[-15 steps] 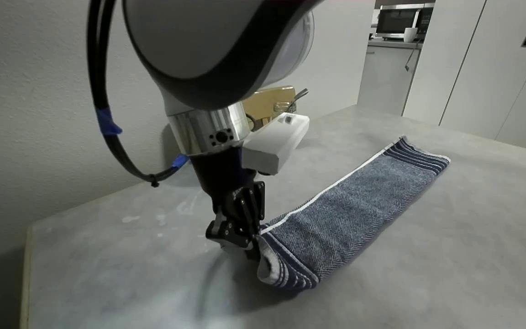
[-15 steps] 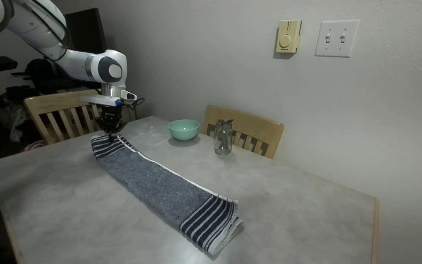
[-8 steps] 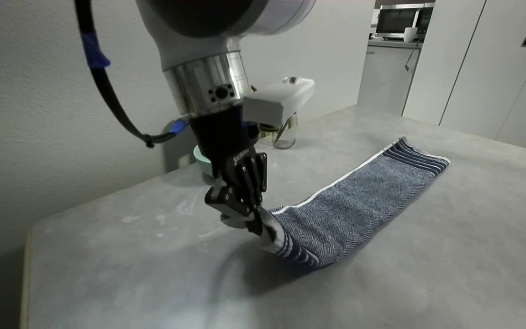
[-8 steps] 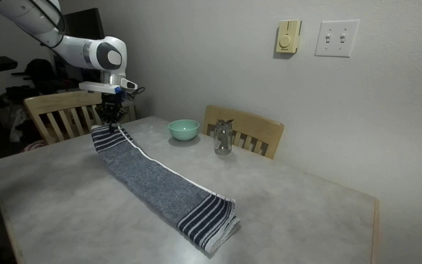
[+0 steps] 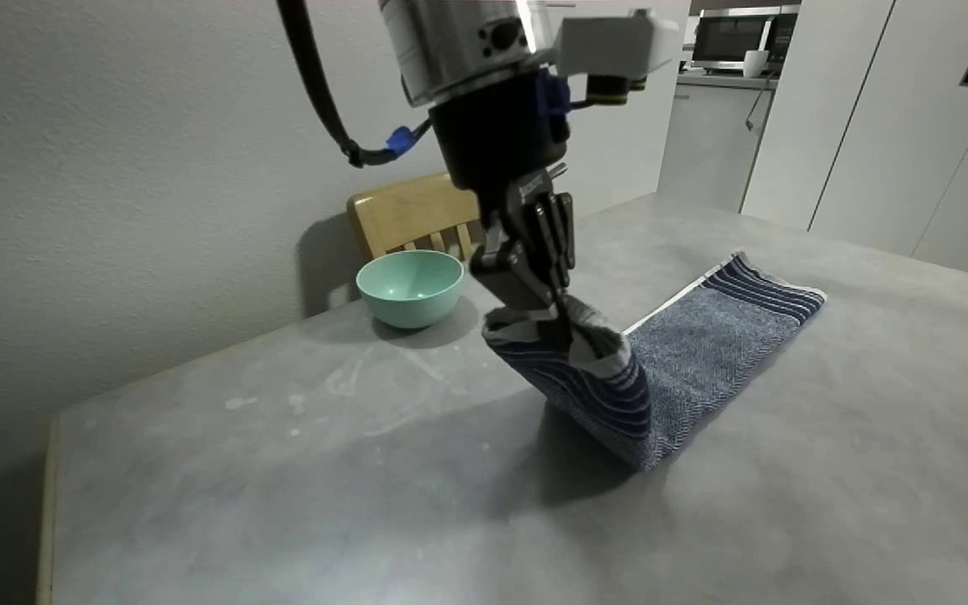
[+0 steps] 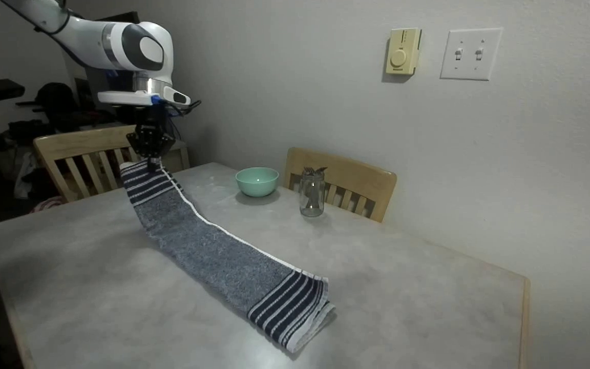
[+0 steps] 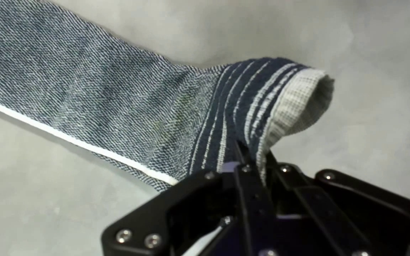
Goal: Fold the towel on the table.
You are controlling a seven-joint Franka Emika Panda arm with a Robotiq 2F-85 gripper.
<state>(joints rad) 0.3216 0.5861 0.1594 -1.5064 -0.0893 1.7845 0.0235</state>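
Note:
The towel [image 5: 707, 344] is a long narrow blue-grey cloth with white-striped dark ends. Most of it lies along the table [image 5: 282, 504]; it also shows in an exterior view [image 6: 218, 256]. My gripper [image 5: 564, 332] is shut on the striped near end and holds it raised above the table. In the wrist view the gripper [image 7: 256, 154] pinches the towel's pale edge [image 7: 294, 103] between its fingers, and the held end curls over. The far striped end [image 6: 292, 310] lies flat, its layers slightly apart at the corner. The fingertips are partly hidden by cloth.
A teal bowl [image 6: 257, 180] stands near the wall side, and in an exterior view it is just beside the gripper [image 5: 411, 290]. A glass jar with utensils [image 6: 312, 195] stands near it. Wooden chairs [image 6: 346, 174] stand at the table's edges.
My gripper has risen and lifted the towel's end higher off the table. In an exterior view it has also shifted right, uncovering the bowl. The far end has barely moved.

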